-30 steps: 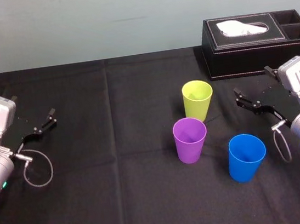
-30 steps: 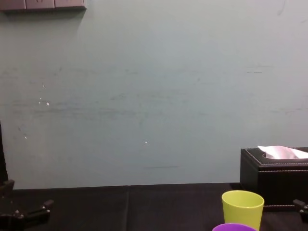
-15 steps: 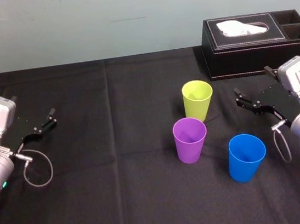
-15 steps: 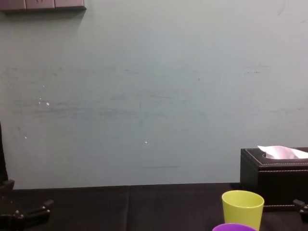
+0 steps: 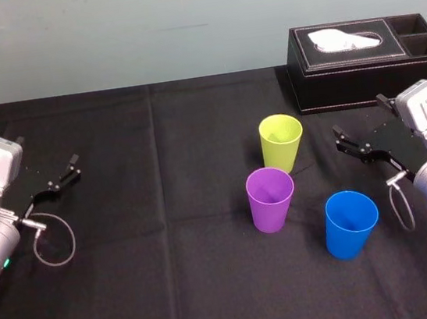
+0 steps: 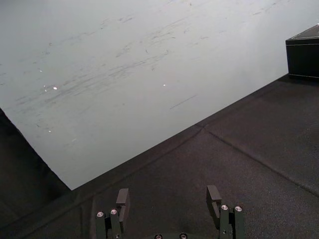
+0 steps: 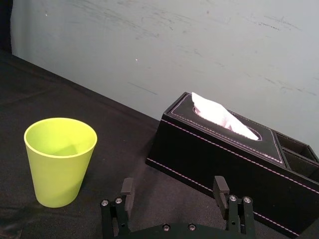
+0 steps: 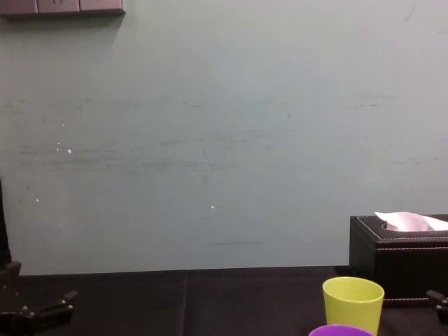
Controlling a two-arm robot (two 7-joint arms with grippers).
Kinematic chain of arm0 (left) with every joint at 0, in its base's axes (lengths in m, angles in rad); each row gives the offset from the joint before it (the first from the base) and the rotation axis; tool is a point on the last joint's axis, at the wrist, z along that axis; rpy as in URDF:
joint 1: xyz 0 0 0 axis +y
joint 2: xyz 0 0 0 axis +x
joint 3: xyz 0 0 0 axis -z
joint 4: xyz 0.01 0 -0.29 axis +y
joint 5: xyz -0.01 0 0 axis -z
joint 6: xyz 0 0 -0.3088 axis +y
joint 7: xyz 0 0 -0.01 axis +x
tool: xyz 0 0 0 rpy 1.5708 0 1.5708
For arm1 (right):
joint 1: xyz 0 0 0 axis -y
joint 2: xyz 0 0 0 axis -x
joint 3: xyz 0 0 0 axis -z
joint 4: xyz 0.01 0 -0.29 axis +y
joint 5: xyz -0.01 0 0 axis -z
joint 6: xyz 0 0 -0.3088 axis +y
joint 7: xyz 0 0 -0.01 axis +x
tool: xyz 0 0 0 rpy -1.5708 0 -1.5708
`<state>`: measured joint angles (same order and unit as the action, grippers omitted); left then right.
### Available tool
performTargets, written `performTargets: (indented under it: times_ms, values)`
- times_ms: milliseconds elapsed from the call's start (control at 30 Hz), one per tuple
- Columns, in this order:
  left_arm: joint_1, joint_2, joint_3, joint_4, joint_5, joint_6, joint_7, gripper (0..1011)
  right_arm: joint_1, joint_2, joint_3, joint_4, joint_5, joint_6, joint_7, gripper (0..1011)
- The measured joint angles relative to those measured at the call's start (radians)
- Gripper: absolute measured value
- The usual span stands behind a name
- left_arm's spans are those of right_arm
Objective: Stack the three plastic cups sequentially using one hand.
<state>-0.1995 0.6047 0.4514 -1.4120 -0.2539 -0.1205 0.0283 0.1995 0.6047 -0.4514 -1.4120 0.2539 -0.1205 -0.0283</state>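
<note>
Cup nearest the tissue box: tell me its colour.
The cup is yellow-green, clearest in the right wrist view.

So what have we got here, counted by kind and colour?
Yellow-green plastic cup: 1
Purple plastic cup: 1
Blue plastic cup: 1
Black tissue box: 1
Robot grippers: 2, left gripper and right gripper, both open
Total: 6

The head camera is looking down over the table point(image 5: 176, 290); the chest camera, low, is facing the wall point(image 8: 210, 140); both are sharing the yellow-green cup point(image 5: 282, 142) with the right wrist.
</note>
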Motion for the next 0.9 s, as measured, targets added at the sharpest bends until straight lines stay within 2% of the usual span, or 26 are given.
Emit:
performTargets:
  times_ms: [900]
  values:
    - [0.0,0.0,0.0,0.0,0.0,0.0,0.0,1011,0.0,0.0,0.0,0.0,0.0,0.0,0.0,1003]
